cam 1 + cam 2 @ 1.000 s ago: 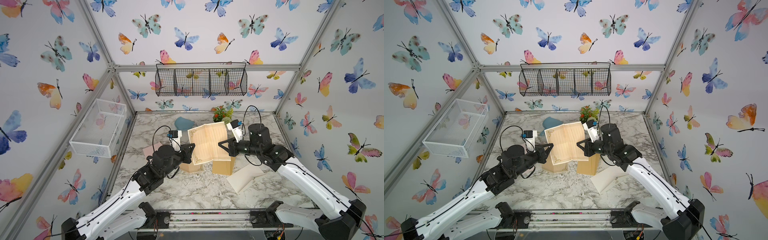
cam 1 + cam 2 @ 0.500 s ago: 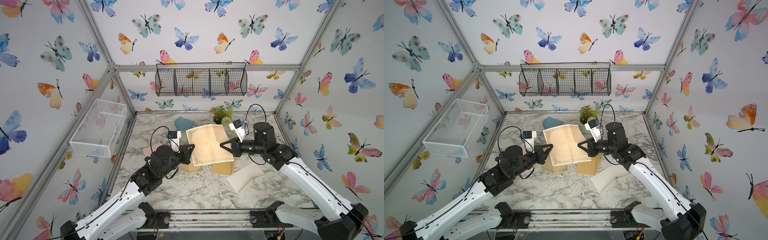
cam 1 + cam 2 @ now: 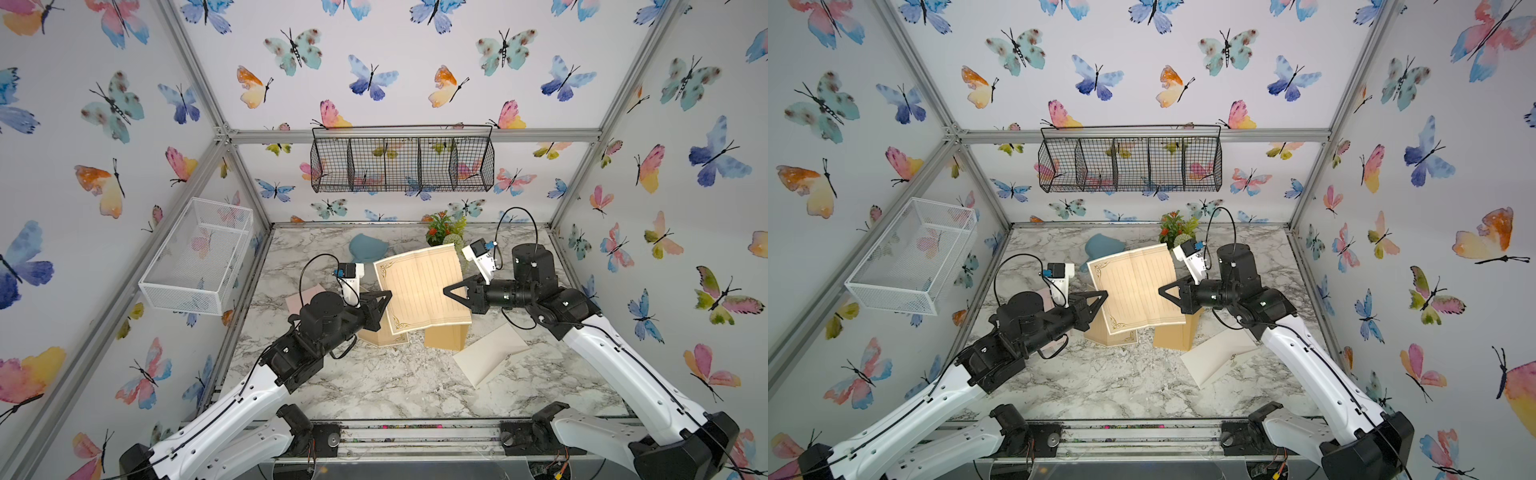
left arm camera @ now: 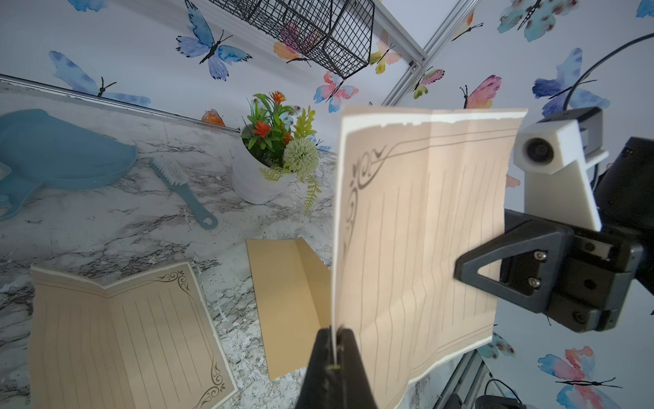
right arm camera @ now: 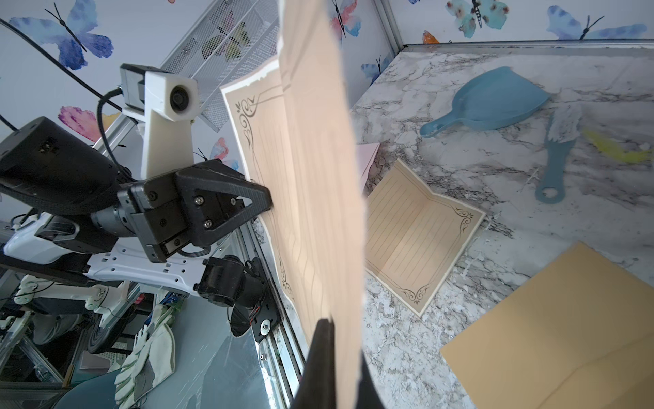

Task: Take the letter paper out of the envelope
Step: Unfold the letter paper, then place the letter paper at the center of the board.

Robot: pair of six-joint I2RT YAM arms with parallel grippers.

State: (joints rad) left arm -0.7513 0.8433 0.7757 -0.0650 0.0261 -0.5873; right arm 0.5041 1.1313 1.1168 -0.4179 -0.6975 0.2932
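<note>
The letter paper [image 3: 419, 286] [image 3: 1136, 286], a tan lined sheet with scrolled corners, hangs unfolded in the air over the table's middle. My left gripper [image 3: 388, 294] [image 4: 334, 334] is shut on its left edge. My right gripper [image 3: 445, 289] [image 5: 339, 329] is shut on the opposite edge, so the sheet [image 4: 424, 230] [image 5: 318, 159] spans between them. A cream envelope [image 3: 488, 359] [image 3: 1219, 359] lies flat on the marble at the right, apart from both grippers. A tan kraft envelope [image 3: 446, 337] [image 4: 286, 304] lies open under the sheet.
Another lined sheet [image 3: 384, 336] lies half folded below the held one, and a pink envelope [image 3: 305, 296] sits behind my left wrist. A blue dustpan [image 3: 368, 247], brush [image 4: 180, 187] and flower pot [image 3: 444, 230] stand at the back. A black wire basket [image 3: 401, 164] and a white mesh basket [image 3: 199, 253] hang on the walls.
My right arm has drawn back to the right with its edge of the sheet, and the paper has spread flatter between the grippers. The left gripper has barely moved.
</note>
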